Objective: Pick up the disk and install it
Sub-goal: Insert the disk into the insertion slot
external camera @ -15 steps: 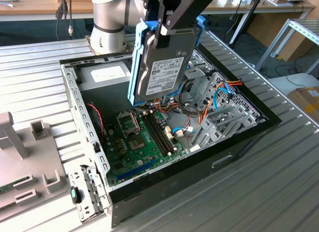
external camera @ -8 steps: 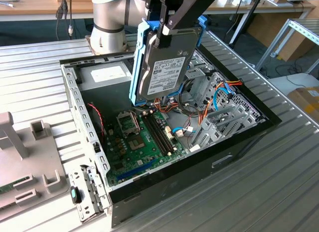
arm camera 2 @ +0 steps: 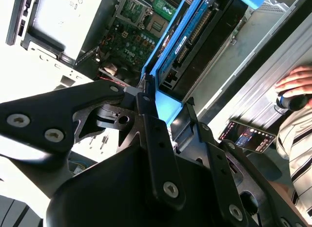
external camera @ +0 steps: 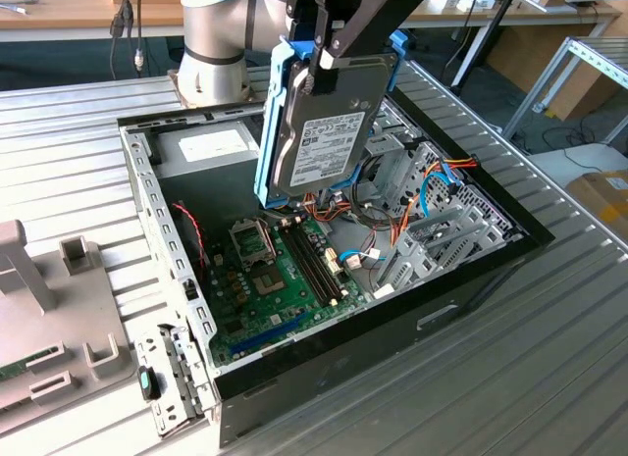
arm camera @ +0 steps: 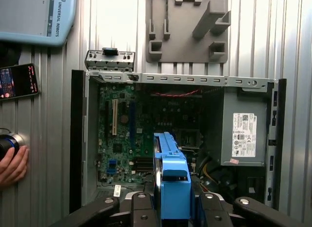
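Disk (external camera: 329, 123): a silver-grey metal drive clipped in a bright blue carrier. It hangs on edge from the gripper, label face outward, above the open case.
Gripper (external camera: 339, 46): pressed together on the disk's upper end. In the first wrist view the blue carrier (arm camera: 173, 183) sits pinched between the two fingers.
Weight and stiffness: judge the disk dense and fully rigid. It will not bend, but held by one end it may pivot or slip.
Surface: the metal faces look smooth and probably slick. The plastic frame likely offers better bite but can flex.
Fragility: treat the disk as shock-sensitive, and spare its exposed underside any pressure.
Where to hold: grip squarely across the carrier's side rails.
Directly below the gripper: the computer case (external camera: 471, 279), with the motherboard (external camera: 285, 270), the silver drive cage (external camera: 422, 230) and loose cables (external camera: 392, 216).
Further out from the gripper: the ribbed metal desk (external camera: 549, 358) and a grey fixture tray (external camera: 39, 319) beside the case. A person's hand (arm camera: 12, 166) and a phone (arm camera: 17, 81) lie well apart, outside the case.
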Tool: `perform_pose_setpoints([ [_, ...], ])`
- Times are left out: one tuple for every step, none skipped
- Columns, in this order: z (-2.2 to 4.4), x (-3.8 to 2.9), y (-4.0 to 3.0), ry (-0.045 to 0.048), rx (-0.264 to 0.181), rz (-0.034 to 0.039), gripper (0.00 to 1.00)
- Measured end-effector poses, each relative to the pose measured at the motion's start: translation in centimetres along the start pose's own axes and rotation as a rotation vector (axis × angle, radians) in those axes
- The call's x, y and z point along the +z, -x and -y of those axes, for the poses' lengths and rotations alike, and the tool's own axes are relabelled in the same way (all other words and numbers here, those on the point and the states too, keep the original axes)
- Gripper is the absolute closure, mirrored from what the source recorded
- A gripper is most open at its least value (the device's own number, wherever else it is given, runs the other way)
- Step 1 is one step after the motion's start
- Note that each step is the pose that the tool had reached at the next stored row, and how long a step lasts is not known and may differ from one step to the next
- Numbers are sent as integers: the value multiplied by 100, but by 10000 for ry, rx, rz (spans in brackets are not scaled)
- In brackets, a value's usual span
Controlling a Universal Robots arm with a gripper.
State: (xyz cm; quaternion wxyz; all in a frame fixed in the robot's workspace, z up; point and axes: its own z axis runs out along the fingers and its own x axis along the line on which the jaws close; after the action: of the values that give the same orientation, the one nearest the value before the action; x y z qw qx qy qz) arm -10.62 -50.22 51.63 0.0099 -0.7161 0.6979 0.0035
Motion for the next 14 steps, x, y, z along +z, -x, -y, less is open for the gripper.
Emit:
perform_pose_setpoints([
  [1, 0, -5, 0, 0, 0, 63],
  [1, 0, -14, 0, 0, 0, 63],
  [1, 0, -23, 0, 0, 0, 63],
  [1, 0, -36, -1, 0, 0, 63],
  [1, 0, -45, -1, 1, 0, 63],
  [1, -1, -66, 0, 0, 0, 63],
  [0, -1, -82, 0, 1, 0, 63],
  [-1, -2, -92, 0, 1, 0, 63],
  [-1, -2, -100, 0, 1, 0, 63],
  [0, -2, -106, 0, 0, 0, 63],
  [-1, -2, -107, 0, 1, 0, 63],
  [-1, -2, -109, 0, 1, 0, 63],
  [-1, -2, -112, -1, 1, 1, 63],
  [-1, -2, -112, -1, 1, 0, 63],
])
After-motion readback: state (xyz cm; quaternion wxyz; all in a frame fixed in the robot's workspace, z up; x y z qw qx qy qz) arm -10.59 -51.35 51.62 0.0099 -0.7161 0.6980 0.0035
